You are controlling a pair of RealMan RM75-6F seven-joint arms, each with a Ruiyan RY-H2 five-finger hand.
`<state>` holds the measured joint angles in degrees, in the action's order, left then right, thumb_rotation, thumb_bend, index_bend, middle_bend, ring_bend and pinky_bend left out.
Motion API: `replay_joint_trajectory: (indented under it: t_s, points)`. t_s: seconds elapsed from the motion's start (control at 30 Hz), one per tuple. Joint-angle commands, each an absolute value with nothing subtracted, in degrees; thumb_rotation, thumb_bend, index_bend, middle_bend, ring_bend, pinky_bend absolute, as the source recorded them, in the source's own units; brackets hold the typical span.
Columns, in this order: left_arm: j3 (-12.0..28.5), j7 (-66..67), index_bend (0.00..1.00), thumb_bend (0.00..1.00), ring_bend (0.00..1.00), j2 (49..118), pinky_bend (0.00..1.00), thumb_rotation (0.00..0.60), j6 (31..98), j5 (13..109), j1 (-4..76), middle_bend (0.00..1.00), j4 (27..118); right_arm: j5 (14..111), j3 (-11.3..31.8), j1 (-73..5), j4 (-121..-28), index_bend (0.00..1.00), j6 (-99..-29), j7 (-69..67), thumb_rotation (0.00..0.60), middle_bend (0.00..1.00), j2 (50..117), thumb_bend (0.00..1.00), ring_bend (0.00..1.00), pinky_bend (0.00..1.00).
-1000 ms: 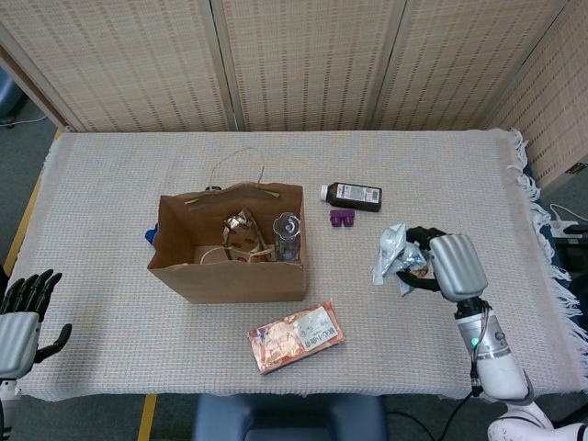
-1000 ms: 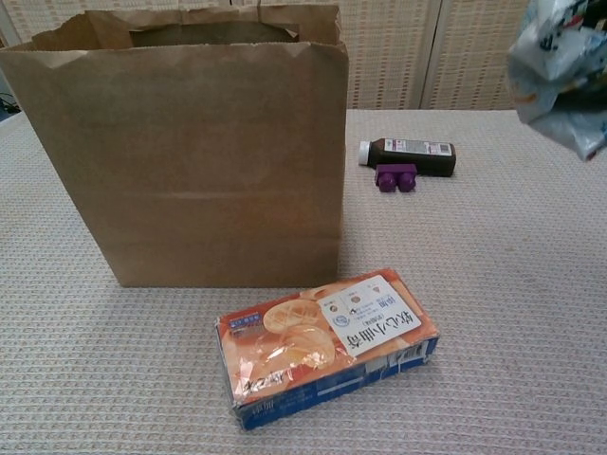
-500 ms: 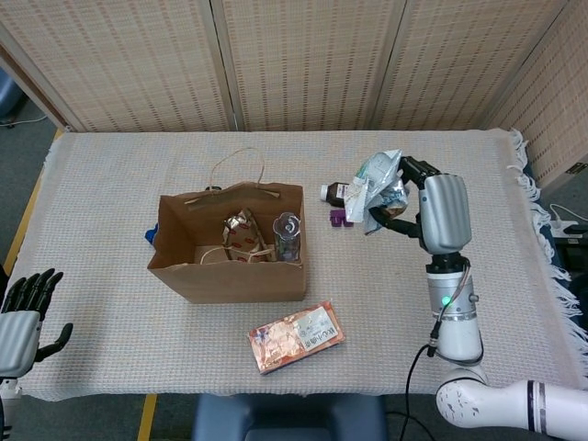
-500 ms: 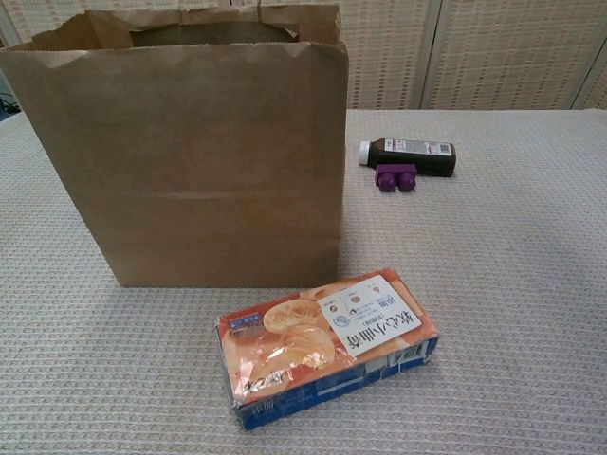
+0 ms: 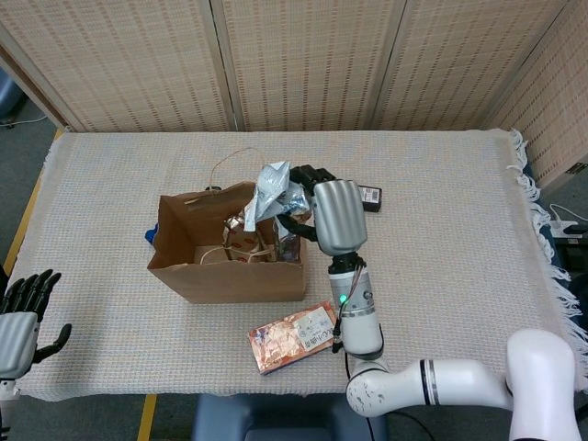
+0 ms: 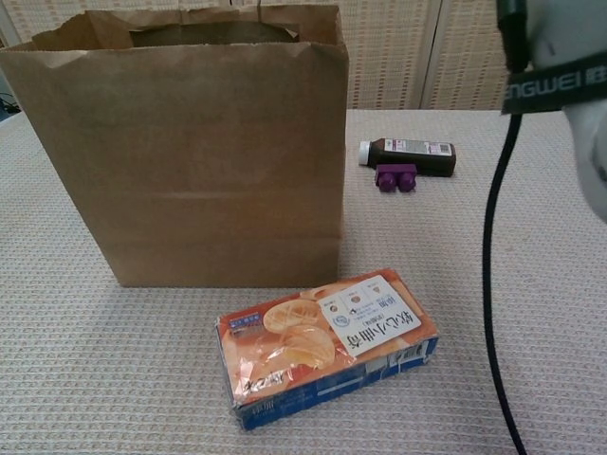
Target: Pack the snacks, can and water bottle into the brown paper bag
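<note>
Crinkled silver foil snack packet [image 5: 272, 188] hangs over the open top of the brown paper bag [image 5: 227, 266], at its right rear corner, as I hold it in my right hand [image 5: 336, 216], dark fingers [image 5: 299, 175] clamped around the foil. Inside the upright bag I see a patterned wrapper [image 5: 243, 234] and the clear top of a water bottle [image 5: 287, 228]; something blue [image 5: 149, 235] peeks out beside the bag's left wall. An orange biscuit box [image 5: 295, 336] lies flat on the beige woven desk [image 5: 459, 239] just in front of the bag, apart from it. A dark brown bottle with a white label [image 6: 410, 155] lies on its side behind and to the right, a small purple block [image 6: 395, 177] touching its near side. My left hand [image 5: 22, 317] rests at the desk's near left corner, well apart from everything, fingers spread and holding nothing. In the chest view my right forearm and its black cable [image 6: 492, 275] cross the right edge.
</note>
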<state>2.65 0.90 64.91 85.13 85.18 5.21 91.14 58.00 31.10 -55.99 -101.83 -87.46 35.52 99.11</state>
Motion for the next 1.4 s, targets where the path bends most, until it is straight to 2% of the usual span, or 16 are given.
replay_joint_trajectory:
  t_s: [0.03,0.17,0.23,0.3,0.37,0.43,0.47,0.63,0.93,1.07,1.17,1.3,1.33,1.37,1.4]
  points:
    - [2.64,0.88,0.04,0.36,0.00,64.91,0.00,0.600,85.16,85.15,5.17,0.00,91.11,56.74,30.66,-58.54,-97.51,0.78,-87.00,37.45,0.600,0.70,103.09,0.33,0.69,0.81]
    - [2.60,0.71,0.04,0.36,0.00,64.88,0.00,0.600,85.26,85.18,5.08,0.00,91.08,56.25,30.66,-59.91,-94.29,0.75,-86.57,38.06,0.600,0.70,105.83,0.33,0.67,0.78]
    - [2.59,0.71,0.04,0.36,0.00,64.88,0.00,0.600,85.28,85.14,5.04,0.00,91.10,55.33,30.48,-60.18,-93.48,0.69,-85.76,38.32,0.600,0.69,106.75,0.33,0.62,0.75]
    - [2.59,0.68,0.04,0.36,0.00,64.87,0.00,0.600,85.32,85.13,5.00,0.00,91.08,52.36,30.74,-60.10,-94.26,0.51,-84.26,39.73,0.600,0.60,106.86,0.33,0.48,0.64]
    - [2.56,0.55,0.04,0.36,0.00,64.83,0.00,0.600,85.34,85.14,4.95,0.00,91.09,50.12,31.06,-60.01,-95.33,0.19,-83.29,41.20,0.600,0.38,106.45,0.32,0.23,0.44]
    - [2.54,0.48,0.04,0.36,0.00,64.81,0.00,0.600,85.35,85.15,4.92,0.00,91.09,49.22,31.27,-59.86,-95.96,0.05,-83.25,42.19,0.600,0.26,105.99,0.31,0.12,0.32]
    - [2.53,0.46,0.04,0.36,0.00,64.80,0.00,0.600,85.37,85.14,4.90,0.00,91.10,49.16,31.33,-59.77,-96.19,0.02,-83.35,42.42,0.600,0.22,105.77,0.30,0.08,0.27]
    - [2.53,0.54,0.04,0.36,0.00,64.83,0.00,0.600,85.41,85.13,4.85,0.00,91.11,48.83,31.76,-58.61,-98.98,0.00,-83.85,42.99,0.600,0.16,103.62,0.26,0.05,0.21]
    - [2.58,1.01,0.04,0.36,0.00,64.91,0.00,0.600,85.43,85.01,4.83,0.00,91.19,49.74,30.45,-53.42,-109.42,0.00,-84.04,41.96,0.600,0.16,95.34,0.26,0.05,0.20]
    - [2.60,1.26,0.04,0.36,0.00,64.94,0.00,0.600,85.42,84.96,4.82,0.00,91.23,50.38,27.20,-48.83,-116.89,0.00,-83.49,41.00,0.600,0.16,88.94,0.26,0.05,0.20]
    - [2.62,1.50,0.04,0.36,0.00,64.97,0.00,0.600,85.41,84.91,4.82,0.00,91.30,52.31,22.17,-44.16,-122.35,0.00,-82.40,40.22,0.600,0.16,82.09,0.26,0.05,0.20]
    - [2.63,1.58,0.04,0.36,0.00,64.98,0.00,0.600,85.41,84.89,4.82,0.00,91.31,53.11,20.41,-42.59,-123.90,0.00,-81.51,39.27,0.600,0.16,79.50,0.26,0.05,0.20]
    - [2.63,1.63,0.04,0.36,0.00,64.99,0.00,0.600,85.42,84.90,4.82,0.00,91.30,53.43,18.83,-41.25,-124.97,0.00,-81.00,38.69,0.600,0.16,77.58,0.26,0.05,0.20]
    - [2.64,1.83,0.04,0.36,0.00,65.02,0.00,0.600,85.43,84.92,4.84,0.00,91.28,53.81,14.68,-38.59,-125.59,0.00,-79.69,38.97,0.600,0.16,73.27,0.26,0.05,0.20]
    - [2.68,2.07,0.04,0.36,0.00,65.08,0.00,0.600,85.43,84.87,4.86,0.00,91.28,56.06,12.27,-37.10,-125.83,0.00,-76.66,36.82,0.600,0.16,68.70,0.26,0.05,0.19]
